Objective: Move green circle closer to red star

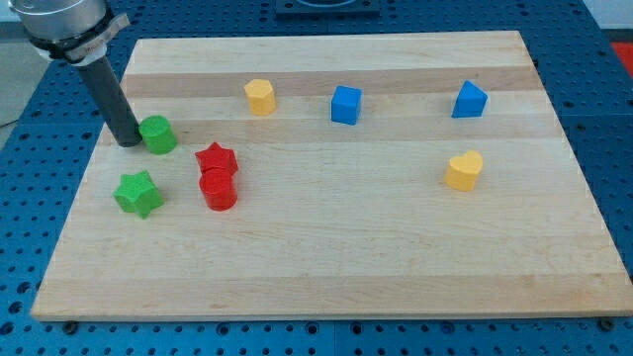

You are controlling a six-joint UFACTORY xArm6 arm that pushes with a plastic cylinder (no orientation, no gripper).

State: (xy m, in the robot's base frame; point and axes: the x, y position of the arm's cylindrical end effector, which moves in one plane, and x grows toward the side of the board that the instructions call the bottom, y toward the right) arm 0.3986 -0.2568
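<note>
One pale wooden surface (396, 257) lies on blue pegboard (30, 129); the green circle (157, 134) touches my tip (128, 142), on its right; no pincer shows.

The red cylinder (219, 191) is partly hidden behind the red star (217, 158).

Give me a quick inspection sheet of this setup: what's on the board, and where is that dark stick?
Surface: wooden board on a blue perforated table.
Job's things: green circle up-left of the red star, apart.
Clutter: red cylinder against the star; green star; yellow hexagon; blue cube; blue wedge-like block; yellow heart.
Tool: none; my tip sits at the green circle's left side.
Cables: nothing seen.
Surroundings: nothing seen.
</note>
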